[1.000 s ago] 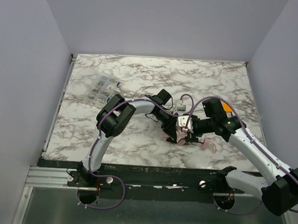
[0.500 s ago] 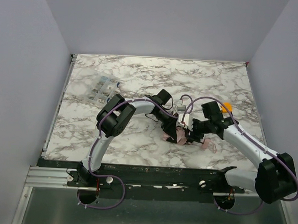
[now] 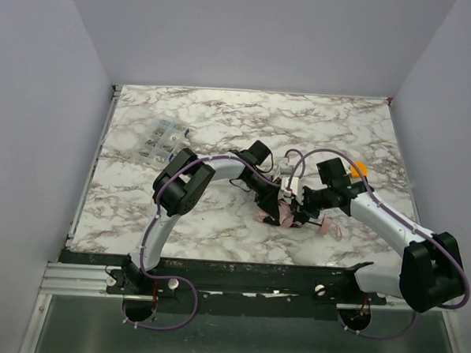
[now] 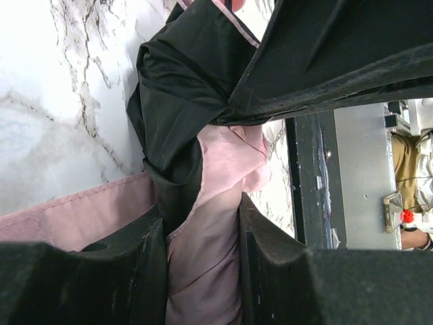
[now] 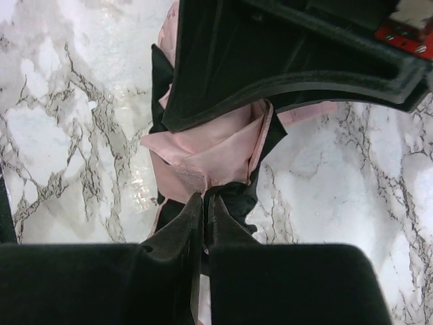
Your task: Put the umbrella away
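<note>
While on marble [image 3: 223, 120], umbrella [image 3: 285, 216] in fingers [image 4: 270, 271]

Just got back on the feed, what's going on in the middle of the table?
Both arms meet at the umbrella, a crumpled pink and black bundle lying on the marble table. The left pincer clamps a thick fold of its pink fabric. The right pincer is pinched almost closed on a thin edge of the cloth. The umbrella is not yet folded up or put away. A small orange object sits beyond the right arm.
</note>
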{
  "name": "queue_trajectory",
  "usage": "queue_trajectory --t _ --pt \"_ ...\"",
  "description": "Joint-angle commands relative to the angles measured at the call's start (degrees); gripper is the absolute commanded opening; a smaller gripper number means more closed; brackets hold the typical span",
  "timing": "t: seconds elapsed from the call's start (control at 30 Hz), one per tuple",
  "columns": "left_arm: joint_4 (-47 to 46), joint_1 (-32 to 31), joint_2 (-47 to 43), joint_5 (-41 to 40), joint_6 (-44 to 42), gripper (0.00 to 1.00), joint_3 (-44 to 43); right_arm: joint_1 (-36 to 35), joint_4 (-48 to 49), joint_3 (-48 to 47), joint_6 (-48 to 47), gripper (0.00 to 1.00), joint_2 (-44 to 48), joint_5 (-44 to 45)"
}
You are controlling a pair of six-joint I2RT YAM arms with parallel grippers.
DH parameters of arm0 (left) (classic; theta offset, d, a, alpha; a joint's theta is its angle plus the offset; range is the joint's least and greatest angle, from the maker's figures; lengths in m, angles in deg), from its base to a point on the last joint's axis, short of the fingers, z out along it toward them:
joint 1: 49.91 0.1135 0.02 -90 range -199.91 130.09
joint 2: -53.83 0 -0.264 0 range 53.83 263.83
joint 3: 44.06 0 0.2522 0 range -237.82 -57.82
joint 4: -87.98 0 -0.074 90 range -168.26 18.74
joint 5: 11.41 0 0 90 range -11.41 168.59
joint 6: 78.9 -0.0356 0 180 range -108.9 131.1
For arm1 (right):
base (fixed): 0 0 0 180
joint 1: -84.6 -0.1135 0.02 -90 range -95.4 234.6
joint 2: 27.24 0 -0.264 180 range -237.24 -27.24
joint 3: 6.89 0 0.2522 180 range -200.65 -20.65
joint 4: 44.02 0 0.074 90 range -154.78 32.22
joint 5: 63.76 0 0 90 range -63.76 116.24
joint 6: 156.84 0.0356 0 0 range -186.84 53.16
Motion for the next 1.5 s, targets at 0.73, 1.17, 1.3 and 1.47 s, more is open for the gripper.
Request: queue_trajectory --t 0.73,1.17,1.3,1.47 --pt "6.89 -1.59 9.29 -21.3 -4.33 0.0 5.36 -2.75 -1.13 -5.67 3.08 0.46 -4.26 -2.39" --pt "8.18 -1.61 9.38 -21.29 -3.48 0.0 5.01 -1.18 -6.73 -2.05 -5.8 0.83 10.84 -4.24" --pt "8.48 -1.61 9.38 -20.95 -2.97 0.0 4.92 -1.29 3.78 6.03 -4.13 1.0 10.34 -0.97" --pt "9.13 -1.59 9.47 -20.65 -2.84 0.0 4.7 -2.54 12.06 10.79 -4.06 1.0 7.29 3.98"
